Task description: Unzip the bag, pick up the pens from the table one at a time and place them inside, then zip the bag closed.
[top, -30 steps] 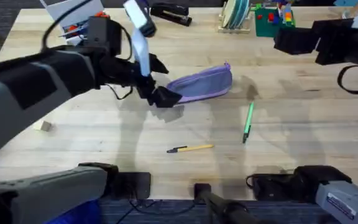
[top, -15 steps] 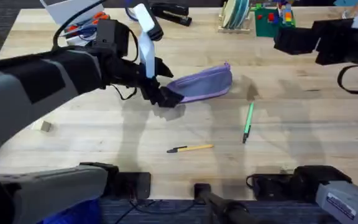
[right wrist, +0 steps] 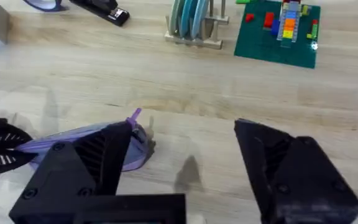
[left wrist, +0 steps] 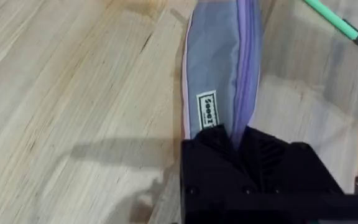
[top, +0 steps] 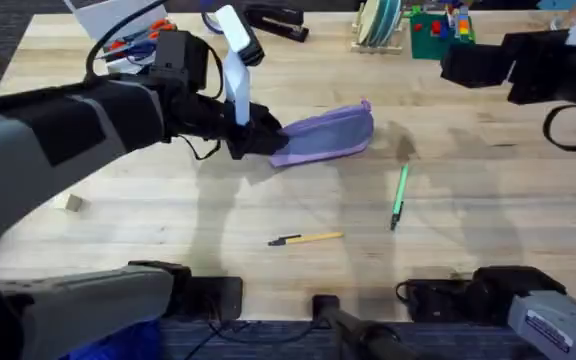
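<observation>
We start from the bag (top: 325, 135), which lies zipped on the table (top: 168, 200), its long axis running roughly across the table with the far-right end tipped slightly away from us. Our left gripper (top: 265, 140) sits at the bag's left end, and in the left wrist view its black fingers (left wrist: 211, 142) are closed onto that end of the pouch, with the zipper line running straight away from them along the bag's length. So the bag stretches from our claw toward the right, and any pull along the zipper would have to travel that same axis.

The small lilac pull tab shows at the opposite end of the bag, the end nearer our right gripper (right wrist: 182, 155), which hangs well apart from the bag with its jaws spread wide and nothing between them. We judge the left arm is pinning the bag while the right arm, nearer the tab, is the one to take it.

The green pen (top: 399, 196) lies near the bag on the side toward our bases, right of its right end; the yellow pen (top: 308, 239) lies farther toward us, below the bag's middle.
</observation>
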Controlling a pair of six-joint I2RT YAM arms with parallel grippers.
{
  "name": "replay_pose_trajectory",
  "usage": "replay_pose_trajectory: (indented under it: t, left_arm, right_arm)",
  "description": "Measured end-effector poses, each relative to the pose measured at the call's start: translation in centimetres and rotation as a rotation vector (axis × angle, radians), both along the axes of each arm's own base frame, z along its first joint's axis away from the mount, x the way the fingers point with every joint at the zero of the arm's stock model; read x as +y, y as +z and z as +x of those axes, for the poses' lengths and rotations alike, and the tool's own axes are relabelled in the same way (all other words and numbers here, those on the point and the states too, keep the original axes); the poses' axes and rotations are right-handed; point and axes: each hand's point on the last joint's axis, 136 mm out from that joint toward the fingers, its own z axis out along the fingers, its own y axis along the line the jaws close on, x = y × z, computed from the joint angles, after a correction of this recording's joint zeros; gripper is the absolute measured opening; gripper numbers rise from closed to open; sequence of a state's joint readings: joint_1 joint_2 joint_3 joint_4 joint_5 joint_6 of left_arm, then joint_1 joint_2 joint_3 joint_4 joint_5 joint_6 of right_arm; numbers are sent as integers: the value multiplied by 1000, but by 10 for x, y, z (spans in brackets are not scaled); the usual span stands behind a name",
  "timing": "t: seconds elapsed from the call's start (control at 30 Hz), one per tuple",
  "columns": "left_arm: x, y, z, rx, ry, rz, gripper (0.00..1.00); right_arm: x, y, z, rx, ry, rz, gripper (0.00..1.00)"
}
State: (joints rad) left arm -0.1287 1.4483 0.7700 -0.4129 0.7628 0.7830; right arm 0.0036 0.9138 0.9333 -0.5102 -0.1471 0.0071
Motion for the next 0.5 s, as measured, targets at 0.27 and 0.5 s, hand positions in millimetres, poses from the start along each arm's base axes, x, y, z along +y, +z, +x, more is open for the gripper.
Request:
replay_pose_trajectory:
  t: [0.27, 0.5]
  left_arm:
    - [0, 0, 0, 0, 0, 0, 41]
    - [0, 0, 0, 0, 0, 0, 41]
  right_arm:
    - [0, 0, 0, 2, -4, 8, 996]
    - [1, 0, 0, 33, -87, 140, 995]
